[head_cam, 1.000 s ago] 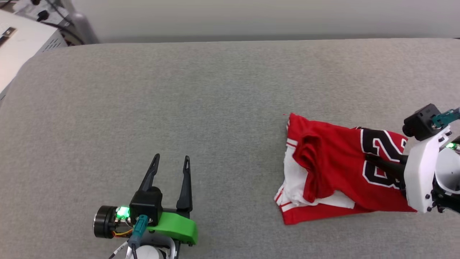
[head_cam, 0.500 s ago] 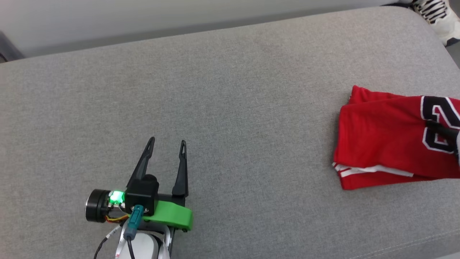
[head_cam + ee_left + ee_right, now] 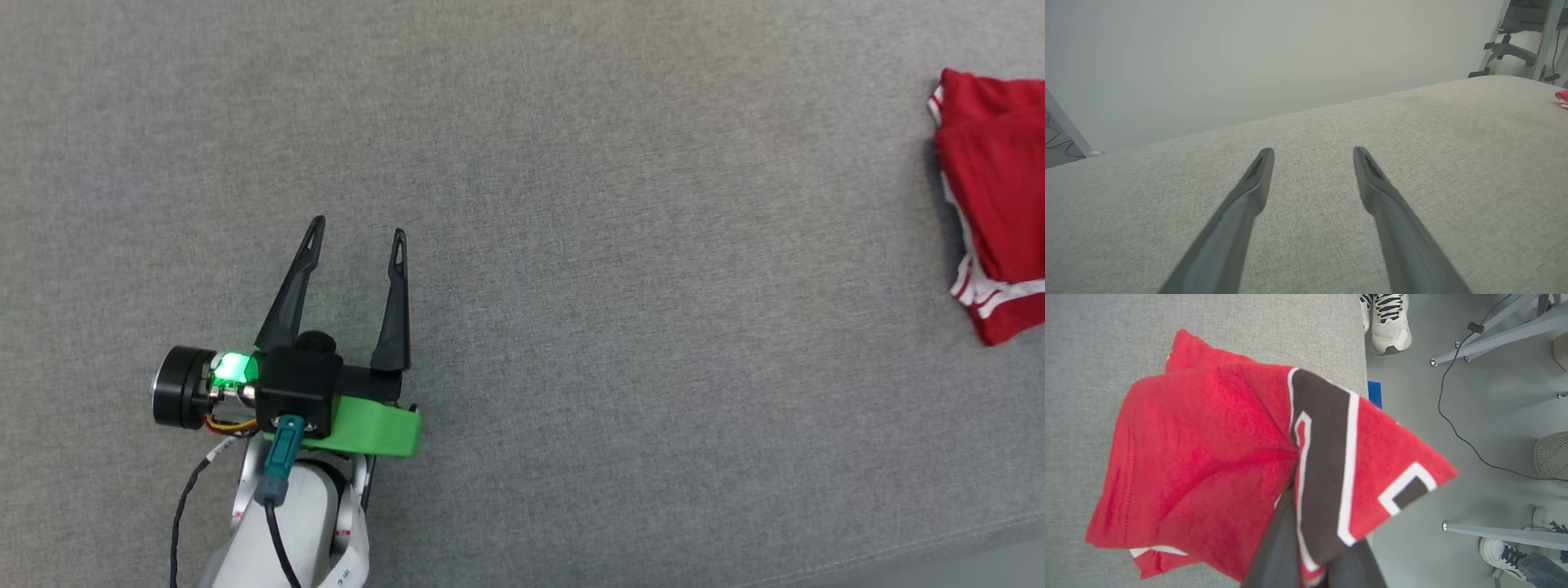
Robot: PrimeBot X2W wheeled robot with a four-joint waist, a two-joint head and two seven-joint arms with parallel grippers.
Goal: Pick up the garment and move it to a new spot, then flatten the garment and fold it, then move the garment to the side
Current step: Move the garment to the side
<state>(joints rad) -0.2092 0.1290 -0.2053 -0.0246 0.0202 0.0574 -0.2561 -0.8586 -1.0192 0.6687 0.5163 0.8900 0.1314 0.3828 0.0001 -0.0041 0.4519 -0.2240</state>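
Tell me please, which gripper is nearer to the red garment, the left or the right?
The right. The right gripper is shut on the garment, pinching its fabric. The left gripper stands open over the grey cushion, well away on the garment's left side.

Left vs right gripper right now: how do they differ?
Left gripper is open; right gripper is shut on the garment. Left gripper hovers empty over the cushion; right gripper pinches cloth by the cushion's edge. Both have long dark fingers.
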